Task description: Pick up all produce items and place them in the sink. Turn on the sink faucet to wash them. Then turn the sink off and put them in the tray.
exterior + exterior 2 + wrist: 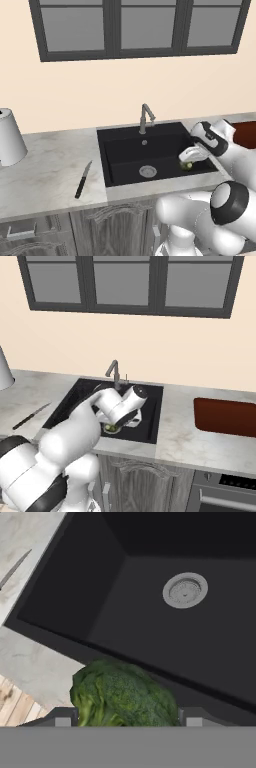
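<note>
Broccoli floret point(121, 696) sits clamped between the two finger tips of the gripper point(122, 717), held over the near right part of the black sink point(125, 150), above its front rim. Round silver drain point(185, 590) lies further in on the basin floor, faucet point(145, 117) at the back edge. Reddish-brown tray point(225, 416) on the counter to the right, knife point(83, 179) to the left.

A black-handled knife point(83, 180) lies on the marble counter point(45, 172) left of the basin — a white paper-towel roll point(10, 137) stands farther left, below and left of a dark-framed glass-door cabinet.
</note>
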Available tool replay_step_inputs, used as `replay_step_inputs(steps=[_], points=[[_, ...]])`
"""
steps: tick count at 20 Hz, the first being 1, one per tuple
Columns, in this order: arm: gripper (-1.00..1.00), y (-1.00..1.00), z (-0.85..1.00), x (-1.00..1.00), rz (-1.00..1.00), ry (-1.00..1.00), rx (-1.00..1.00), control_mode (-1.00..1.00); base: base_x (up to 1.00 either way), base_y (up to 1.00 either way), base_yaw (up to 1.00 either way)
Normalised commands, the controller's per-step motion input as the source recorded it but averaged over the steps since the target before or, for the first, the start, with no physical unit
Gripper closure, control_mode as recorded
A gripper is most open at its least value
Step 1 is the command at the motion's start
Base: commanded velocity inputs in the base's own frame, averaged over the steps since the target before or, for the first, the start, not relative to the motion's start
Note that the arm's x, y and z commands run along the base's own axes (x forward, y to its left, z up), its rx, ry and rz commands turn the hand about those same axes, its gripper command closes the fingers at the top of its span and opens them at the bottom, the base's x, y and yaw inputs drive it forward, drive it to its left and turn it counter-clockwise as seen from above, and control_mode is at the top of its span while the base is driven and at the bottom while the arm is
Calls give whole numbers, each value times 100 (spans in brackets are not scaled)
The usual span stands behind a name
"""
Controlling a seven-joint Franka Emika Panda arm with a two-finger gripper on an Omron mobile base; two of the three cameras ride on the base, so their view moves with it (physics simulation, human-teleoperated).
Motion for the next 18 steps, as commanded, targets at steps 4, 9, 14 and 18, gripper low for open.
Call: replay_step_inputs(steps=[4,9,14,18], points=[[100,-1,-12,37,0,10,0,-100,0,0,0],[100,15,-12,45,0,7,0,-100,0,0,0],[100,10,-20,41,0,4,0,-100,0,0,0],[100,1,-13,21,0,1,0,-100,0,0,0]])
